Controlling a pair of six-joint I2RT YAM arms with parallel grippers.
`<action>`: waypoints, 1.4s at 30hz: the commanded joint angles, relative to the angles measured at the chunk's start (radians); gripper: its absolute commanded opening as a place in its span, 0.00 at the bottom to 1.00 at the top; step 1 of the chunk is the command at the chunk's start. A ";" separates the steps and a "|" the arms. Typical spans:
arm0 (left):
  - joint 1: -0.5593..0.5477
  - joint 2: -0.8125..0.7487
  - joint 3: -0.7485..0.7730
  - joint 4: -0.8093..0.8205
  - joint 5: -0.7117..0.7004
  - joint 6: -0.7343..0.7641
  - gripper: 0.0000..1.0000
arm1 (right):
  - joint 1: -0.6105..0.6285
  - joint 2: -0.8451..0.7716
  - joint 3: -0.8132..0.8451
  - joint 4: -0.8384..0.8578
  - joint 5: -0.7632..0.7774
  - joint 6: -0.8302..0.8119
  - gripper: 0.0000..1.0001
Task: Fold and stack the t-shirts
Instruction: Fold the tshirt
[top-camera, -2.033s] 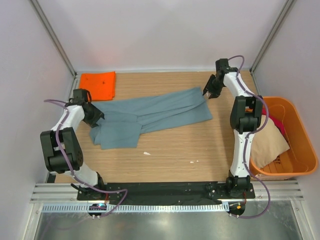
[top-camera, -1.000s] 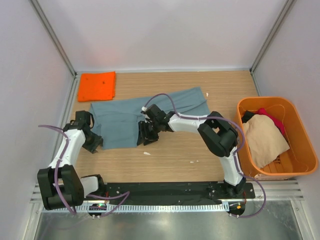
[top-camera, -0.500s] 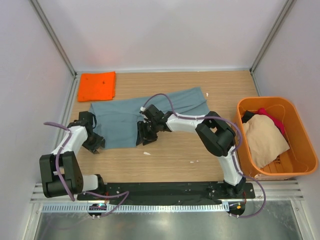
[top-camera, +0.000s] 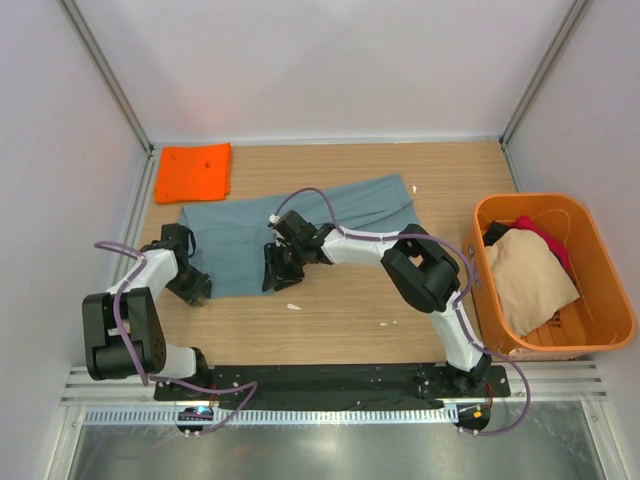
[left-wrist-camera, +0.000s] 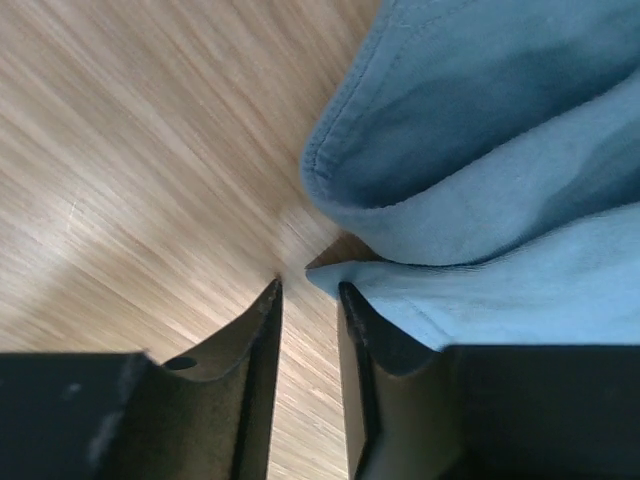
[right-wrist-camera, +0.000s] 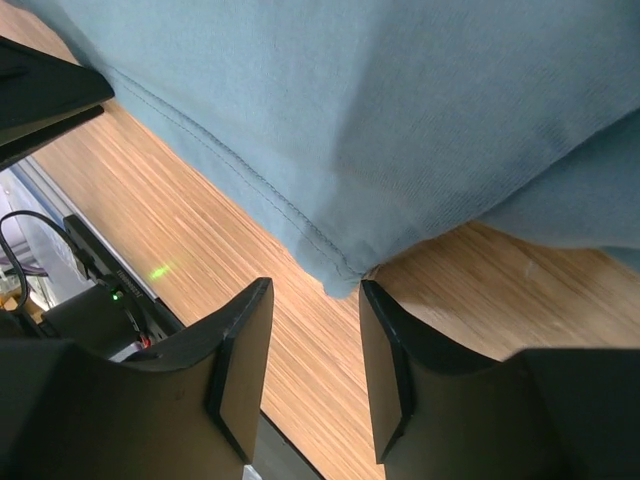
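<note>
two grippers at the near corners of a grey-blue shirt

the wooden surface (top-camera: 350, 310) carries a large grey-blue shirt (top-camera: 240, 240), which lies spread across its middle, running from the left side up toward the far right. it is partly folded, with layers showing along its near edge. to the right of the surface sits an orange tub (top-camera: 540, 201) holding a crumpled beige shirt (top-camera: 530, 275), with a red shirt (top-camera: 540, 232) and a dark shirt (top-camera: 497, 232) behind it. a bright orange shirt (top-camera: 195, 172) lies folded flat in the far left corner, just beyond the grey-blue one and apart from it.

the left gripper (top-camera: 195, 291) is low at the near left corner of the grey-blue shirt. its fingers (left-wrist-camera: 262, 330) stand a narrow way apart with bare wood between them; the cloth corner lies right at the tip of one finger and is not pinched.

the right gripper (top-camera: 272, 275) is low at the near right corner of the folded part. its fingers (right-wrist-camera: 240, 370) are set somewhat wider, the hem's corner sits just ahead of the gap, and nothing is held.
</note>
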 joint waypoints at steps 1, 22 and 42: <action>0.002 0.022 0.002 0.055 0.003 0.020 0.28 | 0.020 0.038 0.032 -0.060 0.054 0.004 0.45; -0.011 -0.102 0.181 -0.005 -0.005 0.067 0.00 | -0.001 0.003 0.166 -0.114 0.124 -0.036 0.01; -0.030 0.137 0.491 0.102 -0.006 0.110 0.00 | -0.191 0.196 0.583 -0.101 0.028 -0.082 0.01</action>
